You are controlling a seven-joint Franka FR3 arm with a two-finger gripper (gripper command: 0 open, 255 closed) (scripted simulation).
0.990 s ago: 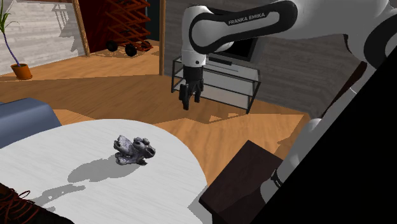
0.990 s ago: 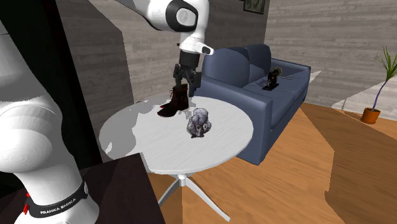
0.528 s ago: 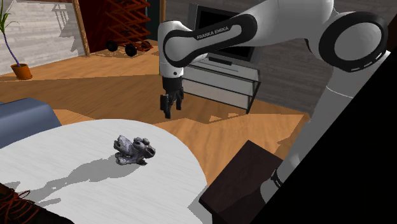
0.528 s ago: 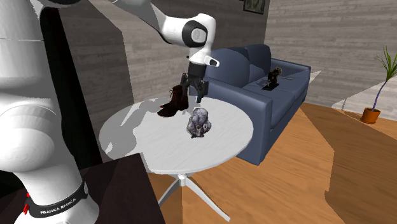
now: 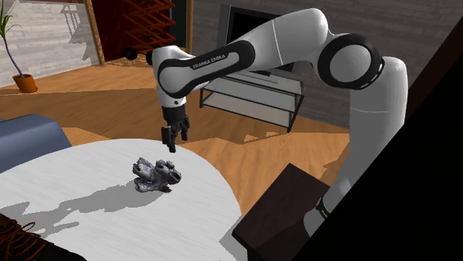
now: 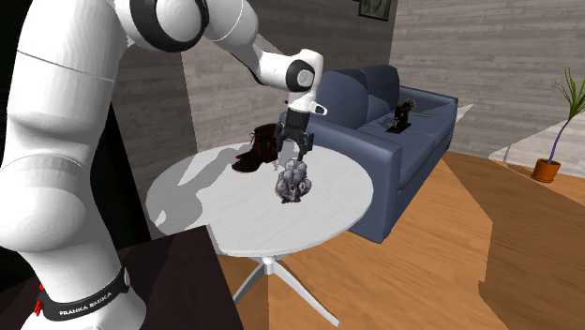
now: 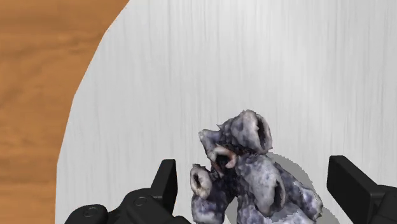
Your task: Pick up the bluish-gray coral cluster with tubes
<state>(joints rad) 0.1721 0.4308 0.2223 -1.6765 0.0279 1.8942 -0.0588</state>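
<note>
1. The coral cluster (image 5: 156,176) is a lumpy bluish-grey piece with open tube mouths. It lies on the round white bench (image 5: 204,196), a little left of the shoulder view's middle, and casts a shadow towards the lower left.
2. The pincer (image 5: 171,142) points down and hangs just above the coral, close to the bench's far edge in the shoulder view.
3. In the wrist view the pincer (image 7: 256,175) is spread wide. One black finger (image 7: 167,178) is close beside the coral (image 7: 251,172) and the other stands off from it, and neither touches it.
4. In the second exterior view the coral (image 6: 293,180) sits near the frame's middle, directly under the pincer (image 6: 292,150).
5. A dark boot (image 6: 255,150) stands on the bench (image 6: 234,220), to the upper left of the coral.
6. A blue sofa (image 6: 412,136) is behind the bench, in the upper right of that frame.
</note>
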